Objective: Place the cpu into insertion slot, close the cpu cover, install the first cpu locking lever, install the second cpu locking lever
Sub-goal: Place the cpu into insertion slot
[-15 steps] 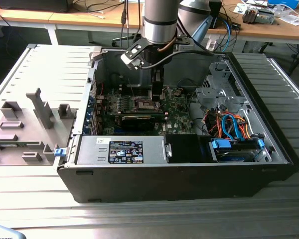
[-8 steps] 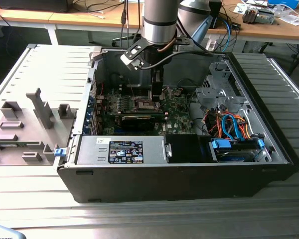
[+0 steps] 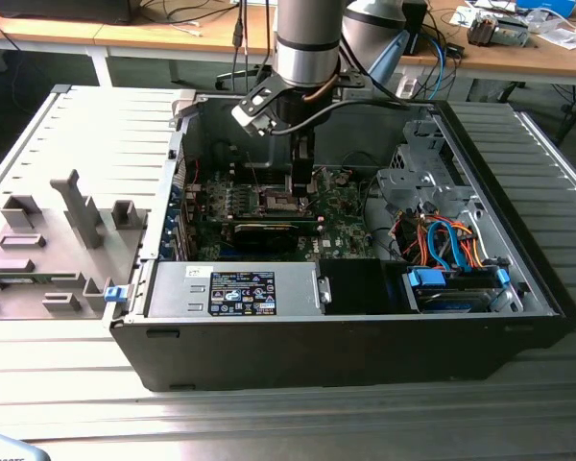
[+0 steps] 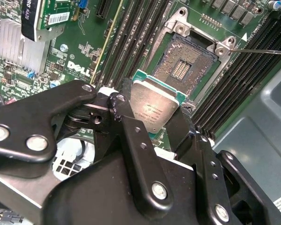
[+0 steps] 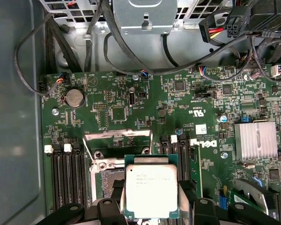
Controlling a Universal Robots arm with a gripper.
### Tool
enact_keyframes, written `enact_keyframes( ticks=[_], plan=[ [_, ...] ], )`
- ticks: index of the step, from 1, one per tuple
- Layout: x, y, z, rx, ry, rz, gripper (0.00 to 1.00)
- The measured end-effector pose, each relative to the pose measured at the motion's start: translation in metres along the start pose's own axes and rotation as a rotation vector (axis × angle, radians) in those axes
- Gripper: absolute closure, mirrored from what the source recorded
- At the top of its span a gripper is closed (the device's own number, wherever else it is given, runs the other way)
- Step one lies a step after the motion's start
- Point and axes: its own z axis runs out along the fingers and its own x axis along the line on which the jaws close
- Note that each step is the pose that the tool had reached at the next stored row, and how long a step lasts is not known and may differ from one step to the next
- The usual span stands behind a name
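A robot arm is reaching down into an open black case (image 3: 317, 357), with its gripper (image 3: 302, 192) hanging low over the green board (image 3: 344, 206).

In both wrist views the gripper (image 4: 152, 119) (image 5: 152, 208) is pinching the cpu (image 4: 154, 108) (image 5: 151, 190). Its two black fingers (image 4: 133, 138) (image 5: 107, 208) are closing on opposite edges of the chip. They are spread only as wide as the chip itself, and nothing else is touching them. The cpu is facing the cameras with its dull silver face up and its green rim showing around it.

The slot (image 4: 185, 63) (image 5: 105, 177) is lying just ahead of the fingertips. Its dark pin field is bare, and the cpu is overlapping its near edge in the pictures without sitting in it. How high the chip is hanging above the slot cannot be told.

Beyond the slot, away from the gripper, the cover (image 5: 118, 136) is standing open, its square window showing the board behind. A thin wire lever (image 4: 264, 51) is sticking out sideways from the slot's far corner, unlatched.
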Motion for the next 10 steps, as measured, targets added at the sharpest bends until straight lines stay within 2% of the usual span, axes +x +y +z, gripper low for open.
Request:
enact_keyframes(
  ticks=[10],
  plan=[
    [0.0001, -0.0005, 0.0016, 0.0, -0.0002, 0.0, 0.46]
  ],
)
